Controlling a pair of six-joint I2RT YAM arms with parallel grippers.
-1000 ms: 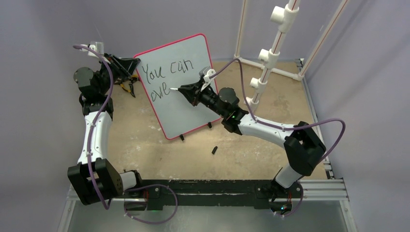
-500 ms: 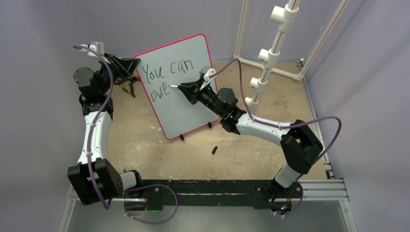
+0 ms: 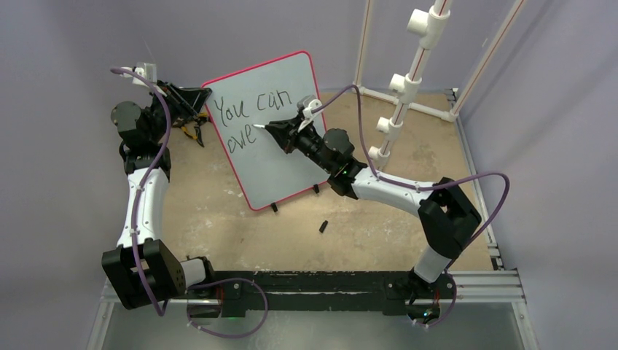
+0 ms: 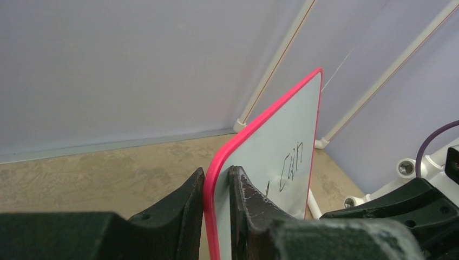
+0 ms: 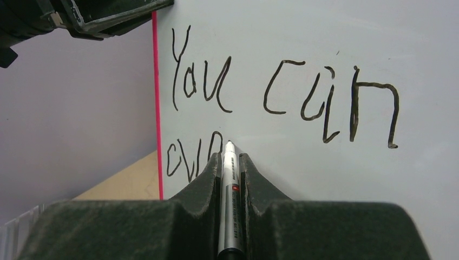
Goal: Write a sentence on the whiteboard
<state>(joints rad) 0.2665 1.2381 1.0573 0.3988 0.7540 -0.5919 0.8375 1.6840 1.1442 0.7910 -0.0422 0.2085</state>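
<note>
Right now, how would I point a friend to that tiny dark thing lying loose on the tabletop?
Find the pink-rimmed whiteboard standing on the tan table. Just nearer than the board's small black feet, below its right corner, lies a short black stub, perhaps a pen cap. Unlike the feet, it lies apart from the board, touching only the table.

Mottled tan worktop (image 3: 218, 219), whiteboard (image 3: 255, 80) standing on small black feet toward the back, small black cap (image 3: 323, 227) lying in front, white pipe frame (image 3: 405, 84) back right.
</note>
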